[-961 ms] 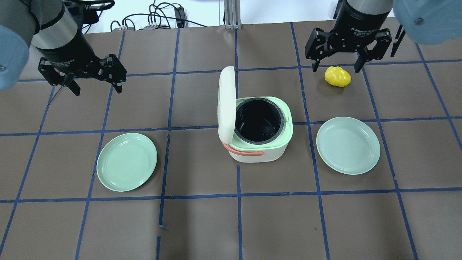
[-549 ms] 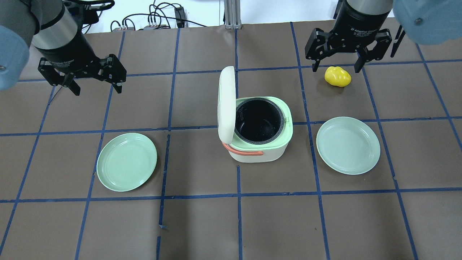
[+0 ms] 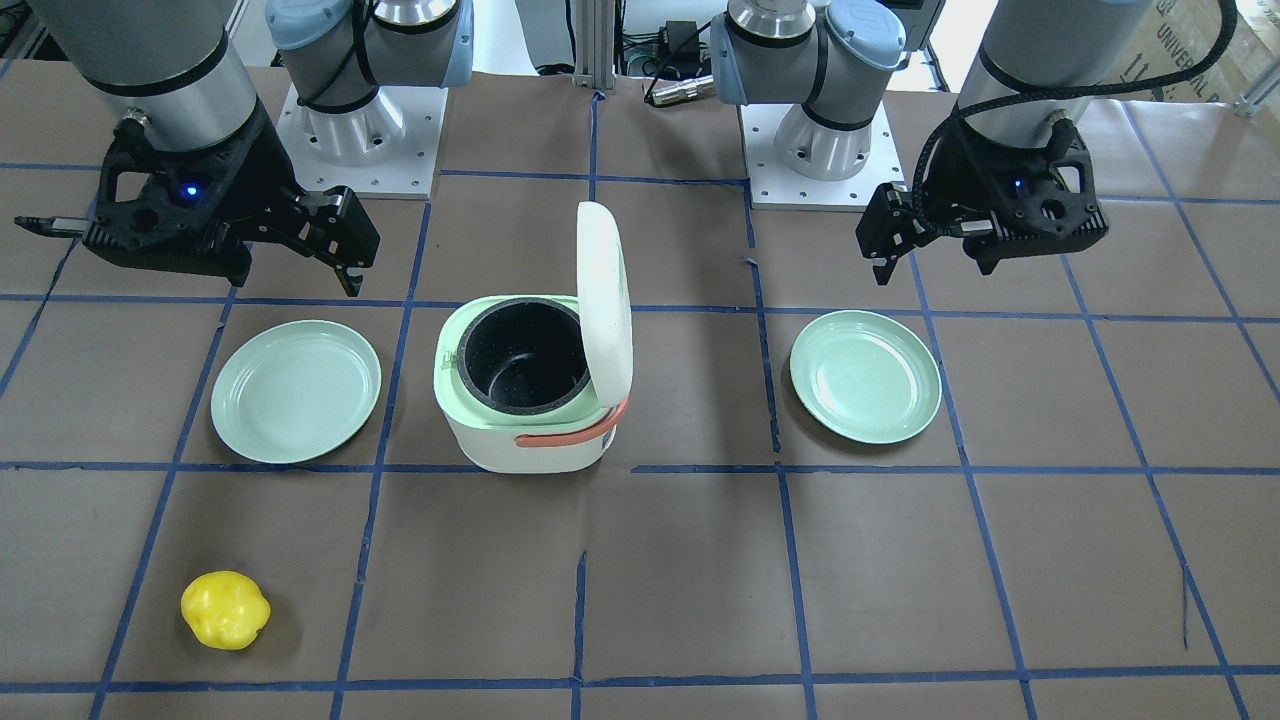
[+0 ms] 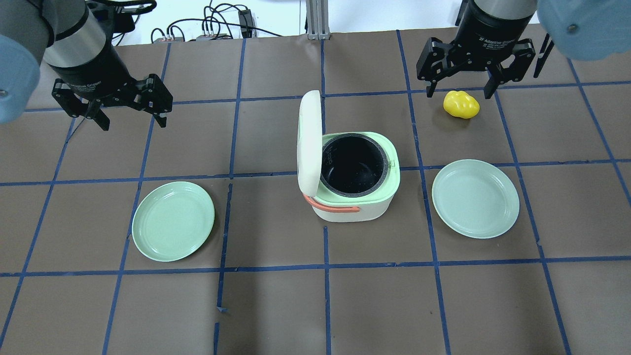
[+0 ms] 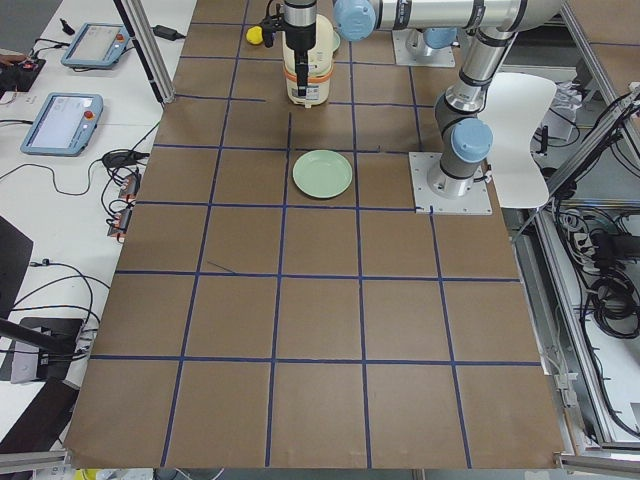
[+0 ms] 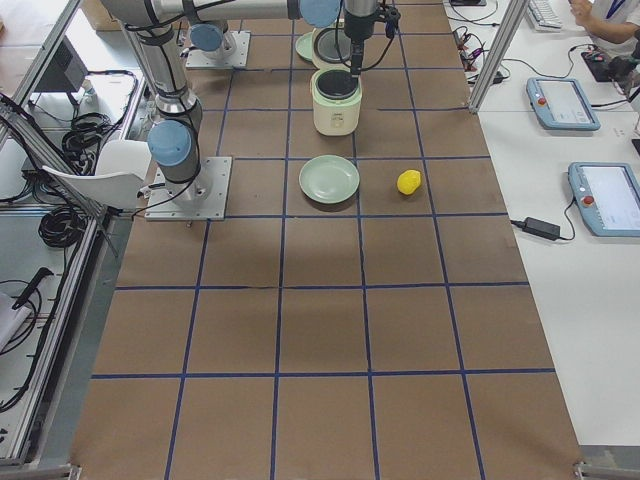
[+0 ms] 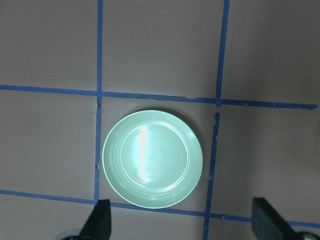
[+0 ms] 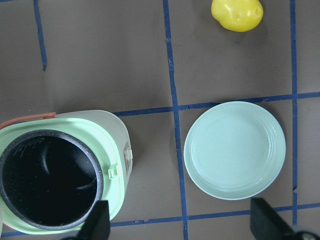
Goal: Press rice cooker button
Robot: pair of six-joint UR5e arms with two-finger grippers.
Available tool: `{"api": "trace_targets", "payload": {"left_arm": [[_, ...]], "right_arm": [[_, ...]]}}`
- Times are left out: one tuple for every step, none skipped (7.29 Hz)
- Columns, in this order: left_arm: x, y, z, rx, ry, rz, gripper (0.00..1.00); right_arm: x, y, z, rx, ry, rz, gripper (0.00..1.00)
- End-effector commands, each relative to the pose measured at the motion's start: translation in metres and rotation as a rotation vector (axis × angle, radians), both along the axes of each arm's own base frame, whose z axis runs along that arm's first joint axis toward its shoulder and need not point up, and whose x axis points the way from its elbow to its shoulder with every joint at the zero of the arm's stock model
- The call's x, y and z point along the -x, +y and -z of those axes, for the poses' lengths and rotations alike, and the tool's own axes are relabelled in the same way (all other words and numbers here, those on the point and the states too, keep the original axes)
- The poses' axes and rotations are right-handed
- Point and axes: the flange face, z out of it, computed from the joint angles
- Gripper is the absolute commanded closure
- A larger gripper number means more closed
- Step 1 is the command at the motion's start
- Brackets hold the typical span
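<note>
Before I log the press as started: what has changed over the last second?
Nothing visibly changed. The left hand and right hand hang open in the same places, well away from the cooker, whose lid stands raised as before.

The rice cooker (image 4: 379, 209) has a white body and a white lid (image 4: 308, 143), a mint green rim (image 4: 392, 182), a black inner pot (image 4: 352, 167) (with fine pale speckles) and an orange-salmon handle (image 4: 335, 208). The left gripper (image 7: 182, 220) and the right gripper (image 8: 181, 220) are black. The first plate (image 7: 152, 159), near the left gripper, and the second plate (image 8: 235, 150), near the right gripper, are pale green. The lumpy thing (image 8: 237, 13) near the right gripper is glossy yellow. The table (image 4: 276, 305) is brown with a grid of blue tape.
</note>
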Motion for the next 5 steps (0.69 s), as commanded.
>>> {"api": "trace_targets", "payload": {"left_arm": [[0.0, 0.0, 0.0, 0.0, 0.0, 0.0, 0.0], [0.0, -0.0002, -0.0001, 0.001, 0.0, 0.0, 0.0], [0.0, 0.0, 0.0, 0.0, 0.0, 0.0, 0.0], [0.0, 0.0, 0.0, 0.0, 0.0, 0.0, 0.0], [0.0, 0.0, 0.0, 0.0, 0.0, 0.0, 0.0]], "right_arm": [[0.0029, -0.002, 0.0044, -0.012, -0.012, 0.019, 0.0], [0.0006, 0.0001, 0.0012, -0.004, -0.005, 0.013, 0.0], [-0.0004, -0.0003, 0.0018, -0.004, -0.006, 0.013, 0.0], [-0.001, -0.0003, 0.0018, -0.004, -0.012, 0.013, 0.0], [0.0002, -0.001, 0.0026, -0.006, -0.008, 0.013, 0.0]]}}
